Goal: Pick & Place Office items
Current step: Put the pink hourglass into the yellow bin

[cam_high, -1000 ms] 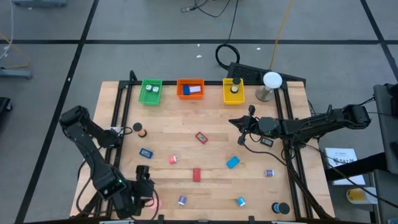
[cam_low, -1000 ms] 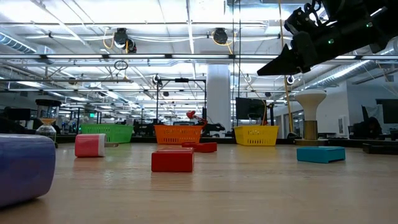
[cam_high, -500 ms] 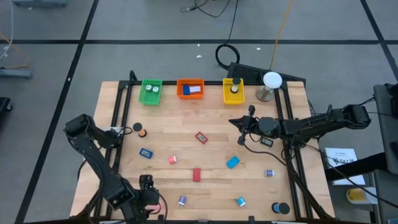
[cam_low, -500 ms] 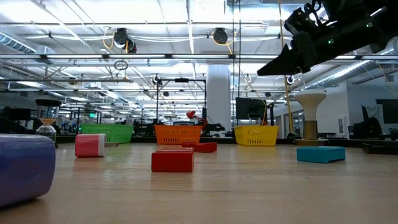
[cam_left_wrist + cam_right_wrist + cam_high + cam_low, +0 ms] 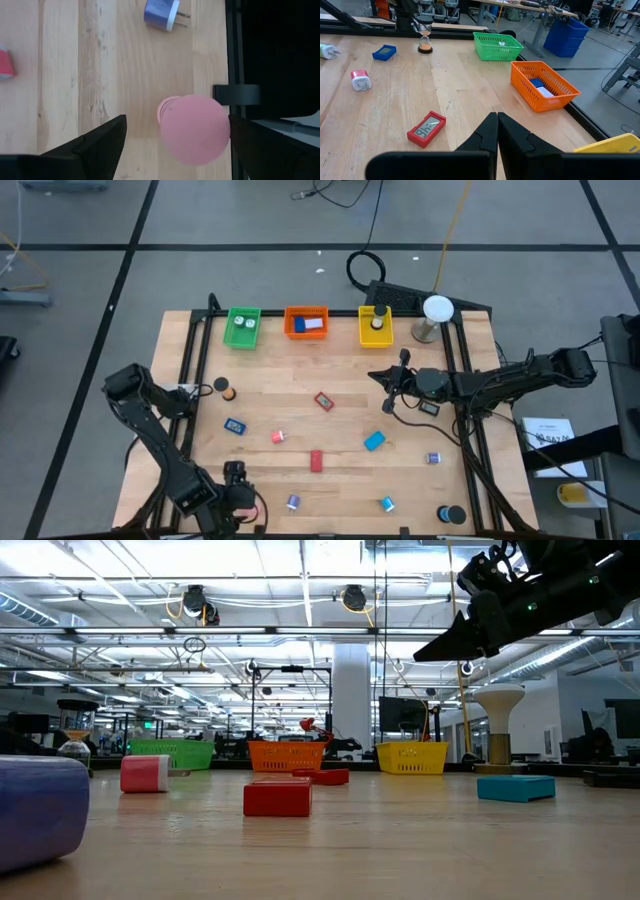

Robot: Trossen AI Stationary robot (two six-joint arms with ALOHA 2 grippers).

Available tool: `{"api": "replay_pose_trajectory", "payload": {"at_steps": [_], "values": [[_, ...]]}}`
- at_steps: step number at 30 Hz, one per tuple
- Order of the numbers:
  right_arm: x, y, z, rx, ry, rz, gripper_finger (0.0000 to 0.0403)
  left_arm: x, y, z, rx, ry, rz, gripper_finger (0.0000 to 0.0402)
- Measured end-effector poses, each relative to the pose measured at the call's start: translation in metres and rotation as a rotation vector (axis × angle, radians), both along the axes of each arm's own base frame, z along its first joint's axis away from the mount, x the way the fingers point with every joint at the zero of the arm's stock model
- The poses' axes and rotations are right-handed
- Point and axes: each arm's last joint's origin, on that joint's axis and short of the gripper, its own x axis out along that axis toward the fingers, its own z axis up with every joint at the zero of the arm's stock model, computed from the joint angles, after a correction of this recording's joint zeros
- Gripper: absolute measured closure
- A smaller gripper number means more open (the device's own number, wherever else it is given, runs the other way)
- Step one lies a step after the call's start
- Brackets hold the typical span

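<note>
Left hand (image 5: 175, 145) wide open, straddling pink roll (image 5: 192, 129) at near tabletop (image 5: 300, 420) edge, no contact visible. Right hand (image 5: 375, 377) shut, empty, hovering mid-tabletop near yellow tray (image 5: 375, 326).

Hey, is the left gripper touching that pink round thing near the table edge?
Apart. The left wrist view shows the left gripper with open jaws either side of the pink round piece, wood visible between the left finger and it.
</note>
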Motion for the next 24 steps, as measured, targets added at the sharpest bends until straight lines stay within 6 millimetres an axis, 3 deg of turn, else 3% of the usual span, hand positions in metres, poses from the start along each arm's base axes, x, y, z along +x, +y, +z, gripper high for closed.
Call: {"api": "replay_pose_trajectory", "payload": {"at_steps": [17,20,24], "values": [[0.0000,0.0001,0.0000,0.000,0.000,0.000,0.0399,0.0003,0.0004,-0.0053,0.044,-0.004,-0.019,0.0055],[0.0000,0.0000,0.0000,0.000,0.000,0.000,0.0399,-0.0003,0.0012,-0.0056,0.053,0.002,-0.019,0.0082],[0.0000,0.0000,0.0000,0.000,0.000,0.000,0.0401,-0.0012,0.0027,-0.0062,0.068,0.013,-0.017,0.0146]]}}
